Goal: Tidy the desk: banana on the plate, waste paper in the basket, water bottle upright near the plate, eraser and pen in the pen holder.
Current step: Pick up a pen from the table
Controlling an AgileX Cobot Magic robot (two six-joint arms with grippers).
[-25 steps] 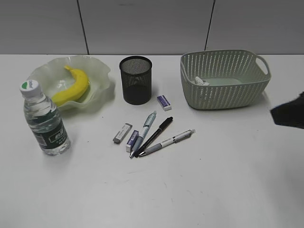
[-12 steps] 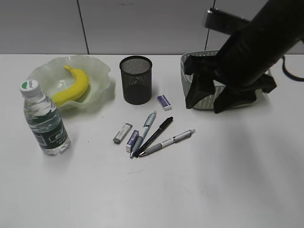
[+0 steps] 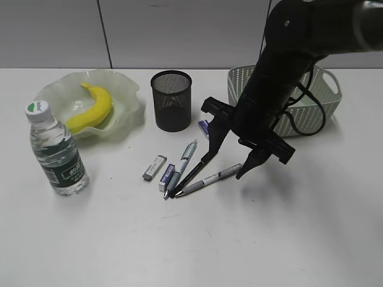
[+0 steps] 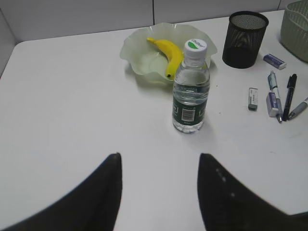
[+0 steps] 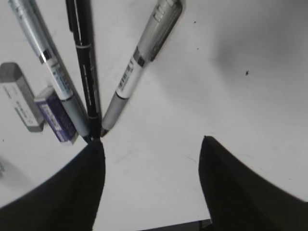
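My right gripper [image 3: 226, 167] hangs open just above the desk [image 3: 269, 239], its fingertips straddling the silver pen [image 3: 206, 180] beside the black pen [image 3: 194, 173] and the blue pen [image 3: 182, 164]. In the right wrist view the open right gripper [image 5: 151, 140] holds nothing, and the silver pen [image 5: 137, 67] lies ahead of it. Erasers [image 3: 154, 167] [image 3: 167, 177] lie left of the pens. The banana [image 3: 93, 109] rests on the plate [image 3: 122, 89]. The water bottle [image 3: 57, 152] stands upright beside it. My left gripper [image 4: 159, 155] is open and empty, short of the bottle [image 4: 190, 91]. The waste paper is hidden.
The pen holder [image 3: 172, 100] stands behind the pens, with a third eraser [image 3: 204, 127] to its right, partly covered by my arm. The basket [image 3: 323, 84] sits at the back right behind the right arm.
My right arm has swung in from the right edge, passed in front of the basket, and come down left over the pens. Nothing on the desk has moved.
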